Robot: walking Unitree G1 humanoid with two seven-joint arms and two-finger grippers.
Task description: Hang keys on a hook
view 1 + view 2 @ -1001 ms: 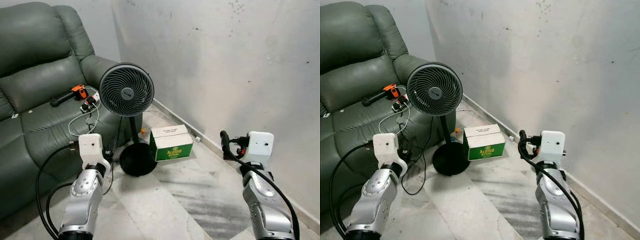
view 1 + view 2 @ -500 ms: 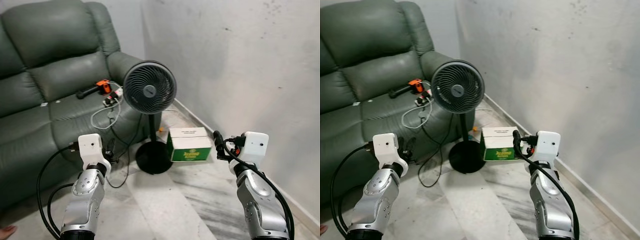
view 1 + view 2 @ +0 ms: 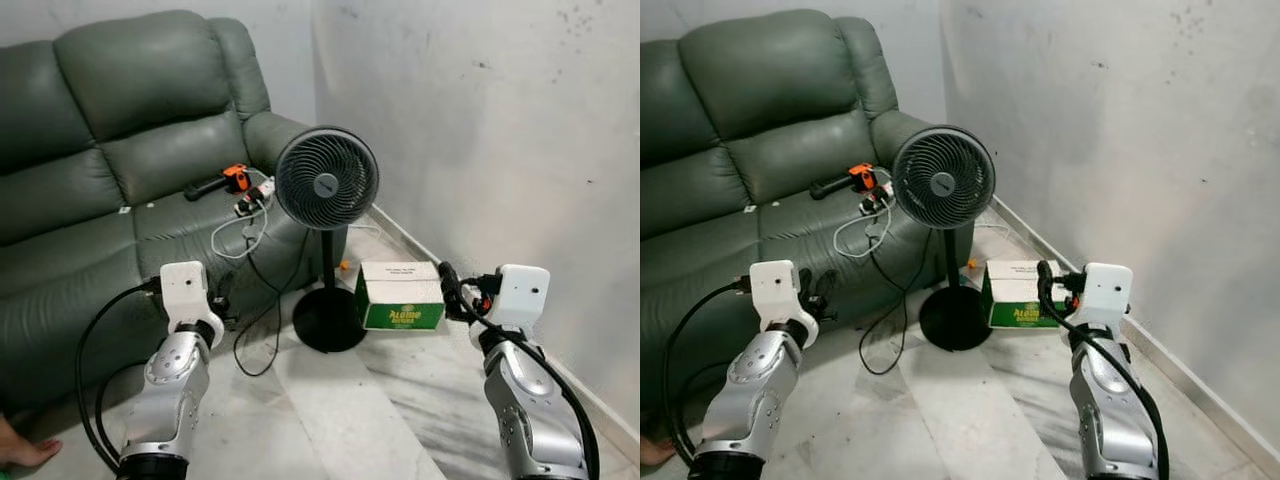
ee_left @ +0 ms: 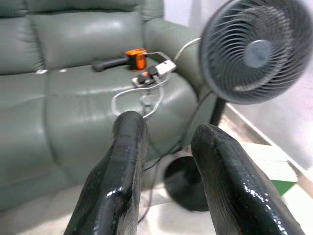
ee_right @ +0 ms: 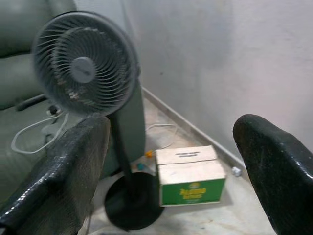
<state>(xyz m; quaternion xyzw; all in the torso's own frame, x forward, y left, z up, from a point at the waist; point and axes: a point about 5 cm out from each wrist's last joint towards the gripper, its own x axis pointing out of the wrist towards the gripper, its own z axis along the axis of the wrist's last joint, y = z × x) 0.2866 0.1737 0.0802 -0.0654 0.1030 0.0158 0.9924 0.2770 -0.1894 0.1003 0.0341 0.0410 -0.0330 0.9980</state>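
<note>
right wrist view: right hand (image 5: 166, 166) fingers wide apart, fan (image 5: 85, 63) ahead.

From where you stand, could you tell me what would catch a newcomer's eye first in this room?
Probably the black pedestal fan, standing on the marble floor in front of the green leather sofa. Just beside its base, near the wall, sits a green and white cardboard box. On the sofa seat behind the fan lie an orange and black tool and a white power strip with trailing cables.
</note>
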